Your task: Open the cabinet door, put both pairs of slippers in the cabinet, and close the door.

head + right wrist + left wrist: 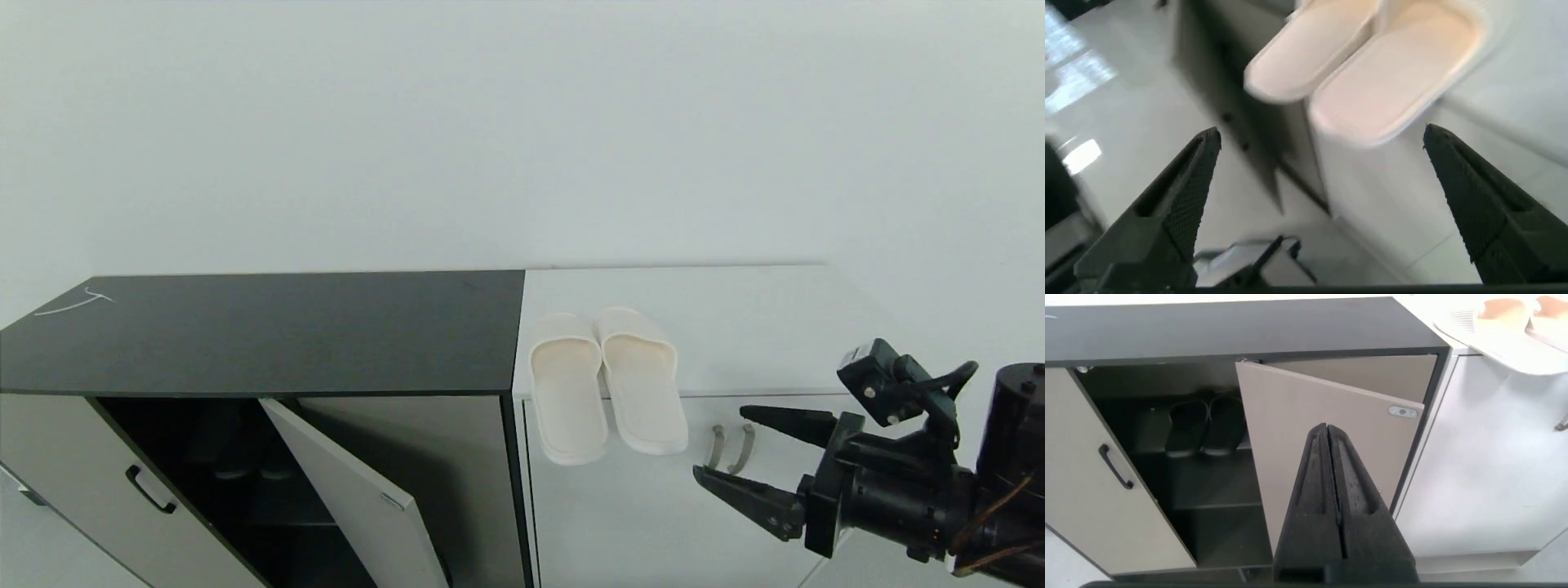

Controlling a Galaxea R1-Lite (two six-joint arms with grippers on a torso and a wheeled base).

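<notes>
Against a plain wall stands a low black-topped cabinet (261, 335) with its left grey door shut, its right door (343, 490) swung out at an angle. Touching it, a white cabinet (735, 327) carries a pair of cream slippers (608, 384), near ends overhanging the front edge. Inside the dark one, a pair of dark slippers (1204, 425) sits on a shelf. Near the cream pair hangs the right gripper (720, 443), spread wide; the left gripper (1328, 433), pressed together, faces the right door

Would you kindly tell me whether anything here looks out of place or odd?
The pair of cream foam slippers lies on the white cabinet top with its heels hanging over the front edge, so it could slip off. A thin pale scratch-like mark also crosses the black cabinet top near its far left corner.
</notes>
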